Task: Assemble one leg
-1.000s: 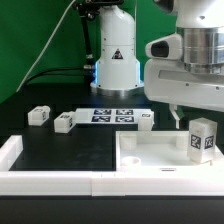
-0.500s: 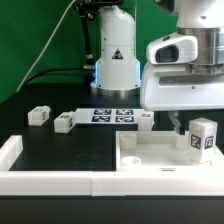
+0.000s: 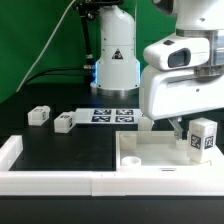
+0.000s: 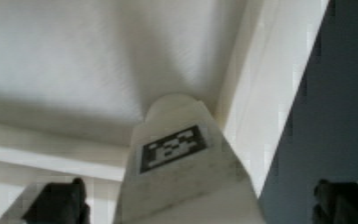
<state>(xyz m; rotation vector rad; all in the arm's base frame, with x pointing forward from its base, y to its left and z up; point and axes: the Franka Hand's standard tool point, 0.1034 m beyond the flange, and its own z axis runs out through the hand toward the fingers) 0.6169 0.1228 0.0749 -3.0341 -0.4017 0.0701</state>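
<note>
**Clerk:** Item one, the leg. Location?

**Checker:** The leg [image 3: 203, 138], a small white oblong block, stands upright. A black-and-white square tag on its side faces the exterior camera. It rests on the white recessed panel [image 3: 150, 152], at that panel's end towards the exterior view's right.

**Clerk:** Item two, the gripper?

**Checker:** The gripper [image 3: 180, 128] hangs low over the same panel, right at the leg, with its fingers on either side of it. In the wrist view the two dark fingers [image 4: 55, 202] stand wide apart. The leg's tagged face shows between them and touches neither. Nothing is held.

**Clerk:** Remaining stock on the table?

**Checker:** Two spare legs of the same kind, one [image 3: 39, 116] and another [image 3: 64, 122], lie near each other on the black table [image 3: 70, 145]. They are well apart from the panel, towards the exterior view's left. The marker board [image 3: 112, 116] lies flat behind the panel, between the spare legs and the arm's wrist. A white rail [image 3: 50, 182] runs along the table's near edge and turns up at its left end.

**Clerk:** Background?

**Checker:** The robot base [image 3: 115, 60], white with a warning triangle, stands behind the marker board. A green backdrop [image 3: 30, 40] is behind that.
</note>
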